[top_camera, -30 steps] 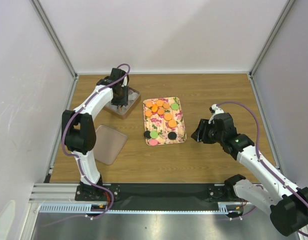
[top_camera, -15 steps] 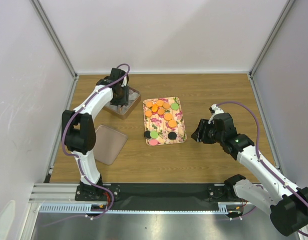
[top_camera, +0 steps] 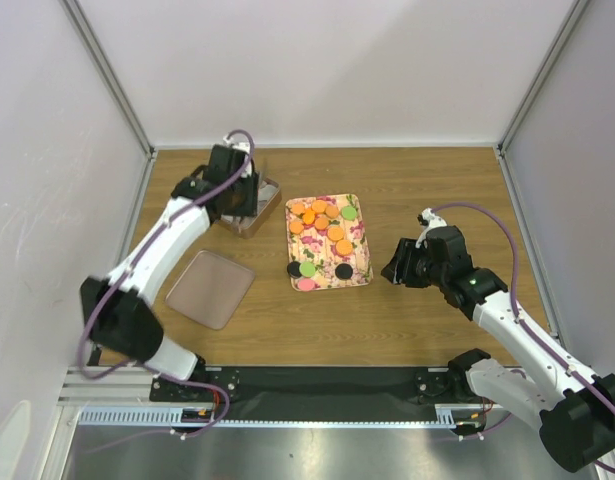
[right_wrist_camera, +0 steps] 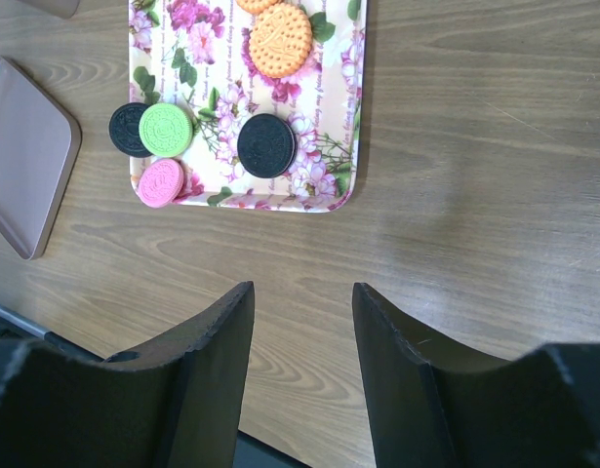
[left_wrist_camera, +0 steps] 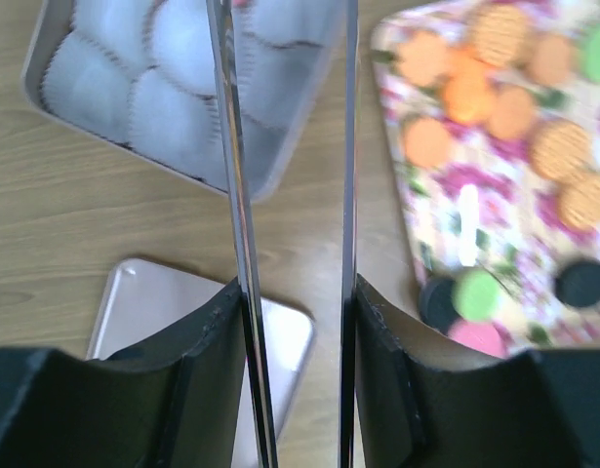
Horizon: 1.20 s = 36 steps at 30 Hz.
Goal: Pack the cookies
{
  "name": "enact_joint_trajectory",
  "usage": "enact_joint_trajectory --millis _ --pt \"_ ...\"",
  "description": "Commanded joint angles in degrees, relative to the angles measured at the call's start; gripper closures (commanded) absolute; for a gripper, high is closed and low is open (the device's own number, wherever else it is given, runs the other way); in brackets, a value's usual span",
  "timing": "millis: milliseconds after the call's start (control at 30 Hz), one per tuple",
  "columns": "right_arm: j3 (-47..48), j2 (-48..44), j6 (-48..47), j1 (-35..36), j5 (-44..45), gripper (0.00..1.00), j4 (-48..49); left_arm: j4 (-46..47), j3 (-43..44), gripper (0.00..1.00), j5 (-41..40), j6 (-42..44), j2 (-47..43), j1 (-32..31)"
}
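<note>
The cookies (top_camera: 322, 222), small orange, pink, green and black discs, lie on a floral tray (top_camera: 359, 262); the same cookies (left_wrist_camera: 426, 141) show in the left wrist view, and black, green and pink cookies (right_wrist_camera: 265, 144) in the right. My left gripper (top_camera: 237, 190) hangs over a metal tin (top_camera: 267, 208) of white paper cups (left_wrist_camera: 173, 117). This left gripper (left_wrist_camera: 298, 288) is shut on metal tongs (left_wrist_camera: 231, 146), whose tips run out of view. My right gripper (top_camera: 392, 268) hovers open and empty just right of the tray; in its own view the gripper (right_wrist_camera: 301, 292) is over bare wood.
A flat pinkish lid (top_camera: 209, 288) lies on the table near the left arm, also seen as the lid (right_wrist_camera: 21, 156) at the right wrist view's left edge. White walls with metal posts enclose the wooden table.
The left arm has swung: its elbow dropped down and to the left, while the gripper with the tongs stays over the tin. The right arm has not moved.
</note>
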Motion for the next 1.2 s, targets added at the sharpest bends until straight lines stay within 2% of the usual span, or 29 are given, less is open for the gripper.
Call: enact_joint_trajectory --millis 0,233,433,767,1167 --pt "0.26 -0.10 -0.86 0.12 0.29 0.49 1.27 1.21 -4.92 0.52 -2.00 -0.37 -8.97 -7.85" --pt "0.52 -1.16 -0.86 -0.50 2.49 0.49 0.56 4.99 -17.57 0.51 -1.74 -5.02 -16.36 -23.39" --pt "0.70 -1.86 -0.68 -1.37 3.55 0.49 0.30 6.93 -17.68 0.51 -3.75 -8.11 -9.87 -33.33" --pt "0.52 -2.30 -0.68 -1.46 3.46 0.49 0.12 5.52 -11.44 0.49 -6.13 -8.11 1.03 -38.62" --pt "0.35 -2.39 -0.77 -1.46 2.32 0.48 0.47 3.77 -9.51 0.46 -9.48 -8.11 3.85 -39.24"
